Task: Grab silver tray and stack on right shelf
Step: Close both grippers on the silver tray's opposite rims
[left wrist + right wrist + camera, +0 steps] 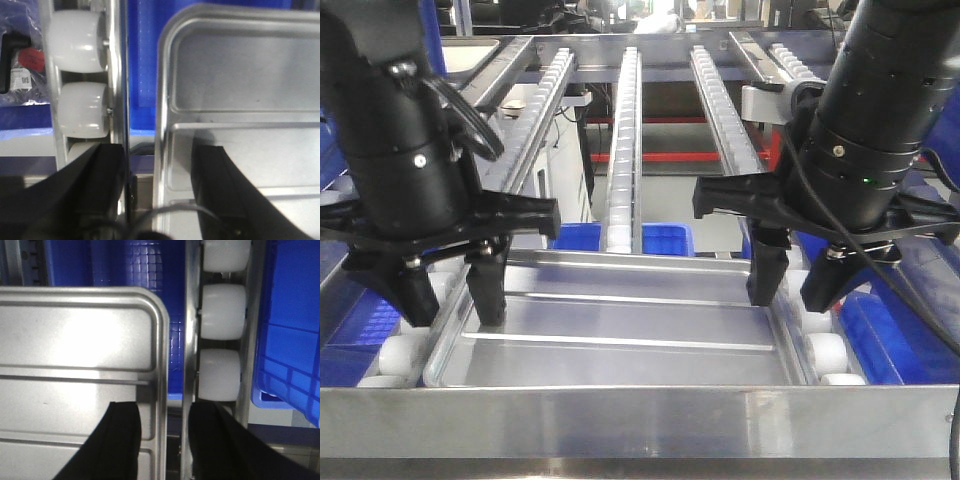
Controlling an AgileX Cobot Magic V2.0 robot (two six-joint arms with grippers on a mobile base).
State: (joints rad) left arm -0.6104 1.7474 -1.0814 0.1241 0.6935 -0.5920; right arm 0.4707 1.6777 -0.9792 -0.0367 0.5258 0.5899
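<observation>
1. Your silver tray lies flat at the front edge of the right shelf.
2. Your left gripper straddles its left rim, jaws apart, gripping nothing.
3. Your right gripper straddles the right rim likewise.

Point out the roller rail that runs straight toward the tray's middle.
The middle rail: its rollers head straight for the tray's far rim, while the other rails slant off to either side.

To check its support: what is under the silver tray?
Whatever lies directly under the silver tray is hidden by its own base. White rollers stand beside its side rims, and a blue crate shows below, past its far edge.
</observation>
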